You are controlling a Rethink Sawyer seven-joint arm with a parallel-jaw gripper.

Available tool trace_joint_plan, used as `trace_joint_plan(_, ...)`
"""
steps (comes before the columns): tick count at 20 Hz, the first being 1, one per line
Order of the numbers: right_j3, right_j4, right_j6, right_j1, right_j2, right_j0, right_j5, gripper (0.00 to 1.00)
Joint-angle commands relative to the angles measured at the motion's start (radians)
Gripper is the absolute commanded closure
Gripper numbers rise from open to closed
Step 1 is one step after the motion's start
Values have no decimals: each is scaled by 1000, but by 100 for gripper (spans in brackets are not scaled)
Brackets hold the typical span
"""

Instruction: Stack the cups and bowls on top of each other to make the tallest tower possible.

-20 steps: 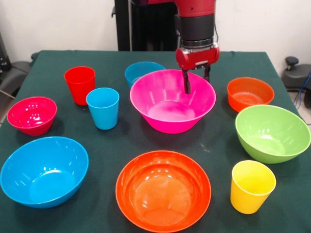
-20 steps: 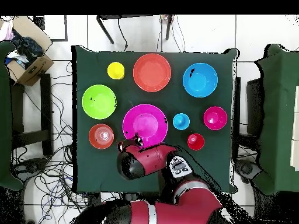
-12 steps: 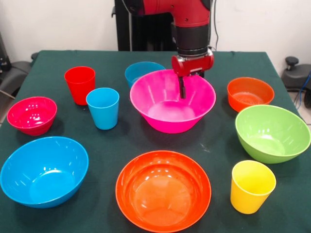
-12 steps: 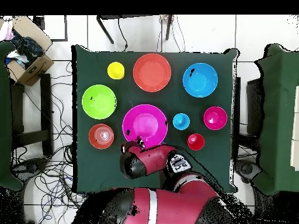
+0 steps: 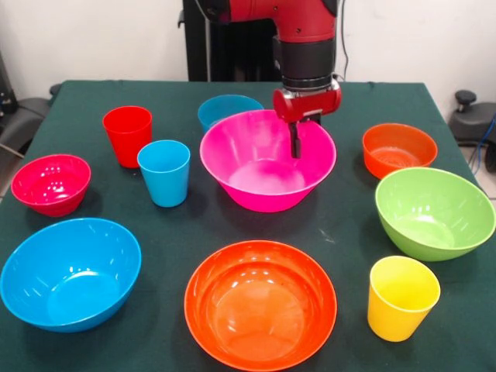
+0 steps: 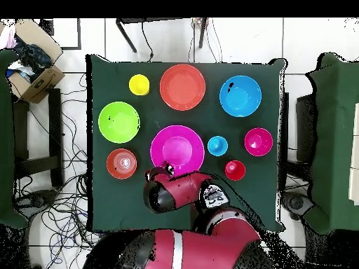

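Note:
My gripper (image 5: 299,146) (image 6: 163,170) is shut on the far rim of the large pink bowl (image 5: 260,170) (image 6: 177,150), with one finger inside the wall. Behind that bowl sits the small blue bowl (image 5: 221,108), half hidden. The red cup (image 5: 128,136) and light blue cup (image 5: 164,172) stand upright to its left, past them the small red bowl (image 5: 50,183). Along the front are the large blue bowl (image 5: 70,273), the large orange bowl (image 5: 260,304) and the yellow cup (image 5: 403,298). The green bowl (image 5: 434,211) and small orange bowl (image 5: 399,149) are on the right. Nothing is stacked.
Everything stands on a dark green cloth table (image 5: 345,232). In the overhead view my arm (image 6: 189,196) covers the table's near edge. A cardboard box (image 6: 31,66) and cables lie on the floor beside the table.
The gripper has shifted a little to the left in the front view, and the pink bowl has slid left with it, now closer to the light blue cup.

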Motion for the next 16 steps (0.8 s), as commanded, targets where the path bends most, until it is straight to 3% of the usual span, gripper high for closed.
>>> trace_joint_plan(1, -18, 7, 62, -22, 41, -1, 162, 100)
trace_joint_plan(6, -1, 56, 113, -52, -1, 37, 169, 100)
trace_joint_plan(9, 9, 32, 112, 0, 67, -16, 115, 100)
trace_joint_plan(12, -29, 15, 109, 24, 14, 24, 67, 100)
trace_joint_plan(16, 9, 19, 119, 24, 56, -13, 76, 100)
